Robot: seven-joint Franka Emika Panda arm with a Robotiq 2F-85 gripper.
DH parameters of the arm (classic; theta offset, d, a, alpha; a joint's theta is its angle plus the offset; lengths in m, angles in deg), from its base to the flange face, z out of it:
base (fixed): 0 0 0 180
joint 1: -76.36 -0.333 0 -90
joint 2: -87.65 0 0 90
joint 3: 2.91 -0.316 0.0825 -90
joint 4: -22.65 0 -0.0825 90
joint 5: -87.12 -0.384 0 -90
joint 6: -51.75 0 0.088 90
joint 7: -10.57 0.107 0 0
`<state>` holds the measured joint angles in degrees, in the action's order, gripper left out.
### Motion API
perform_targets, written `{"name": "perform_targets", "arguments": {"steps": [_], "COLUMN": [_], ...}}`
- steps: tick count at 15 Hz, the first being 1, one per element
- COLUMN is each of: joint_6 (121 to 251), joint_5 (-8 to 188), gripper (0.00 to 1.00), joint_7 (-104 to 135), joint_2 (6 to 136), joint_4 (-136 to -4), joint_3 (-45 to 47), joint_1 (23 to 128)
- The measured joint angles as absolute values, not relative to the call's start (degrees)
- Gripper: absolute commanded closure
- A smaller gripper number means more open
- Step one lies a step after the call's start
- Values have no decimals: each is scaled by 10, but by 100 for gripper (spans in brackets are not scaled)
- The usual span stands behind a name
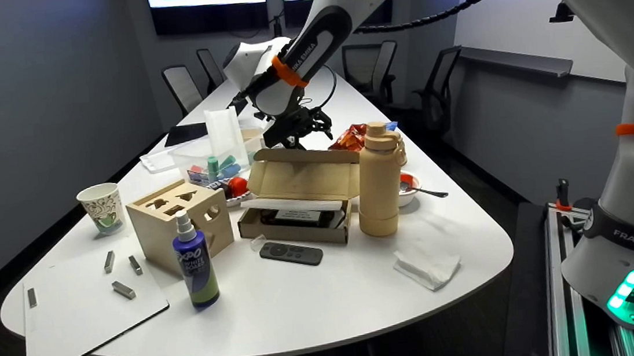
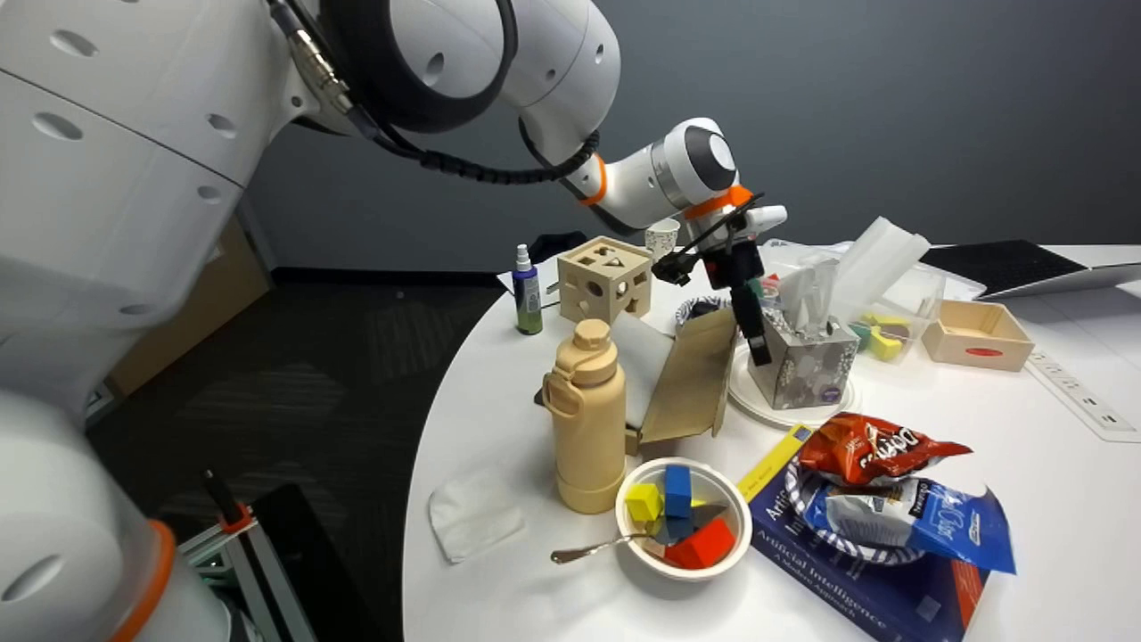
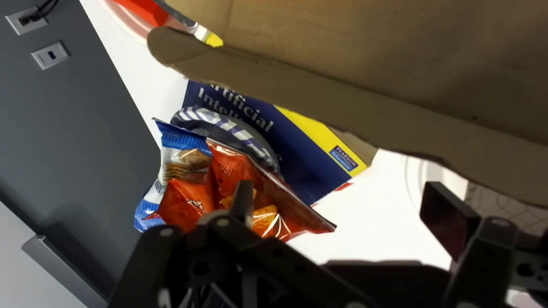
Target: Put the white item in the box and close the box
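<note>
The brown cardboard box (image 1: 293, 235) stands on the table with its lid (image 1: 308, 180) raised and leaning back. Across the box's opening lies the flat white item (image 1: 295, 204), above a dark object with a pale label. In an exterior view, the white item (image 2: 642, 357) shows partly between the bottle and the lid (image 2: 691, 383). My gripper (image 3: 344, 206) is behind the raised lid, fingers spread wide with nothing between them. The lid's edge (image 3: 385, 124) crosses the upper part of the wrist view. One finger (image 2: 756, 334) hangs between the lid and a tissue box.
A tan bottle (image 1: 378, 195) stands close beside the box, with a remote (image 1: 291, 253) in front. A wooden cube (image 1: 151, 240) and spray bottle (image 1: 195, 265) are nearby. Behind the lid are the tissue box (image 2: 802, 370), a book (image 3: 299, 154) and chip bags (image 3: 192, 203).
</note>
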<state>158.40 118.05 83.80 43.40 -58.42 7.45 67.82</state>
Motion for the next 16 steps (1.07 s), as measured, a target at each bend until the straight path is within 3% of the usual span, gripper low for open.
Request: {"name": "perform_targets", "arguments": {"steps": [16], "joint_6": [1458], "joint_5": [980], "gripper": [0], "joint_7": [635], "joint_2": [414], "joint_4": [-500], "joint_3": [44], "joint_1": [739]}}
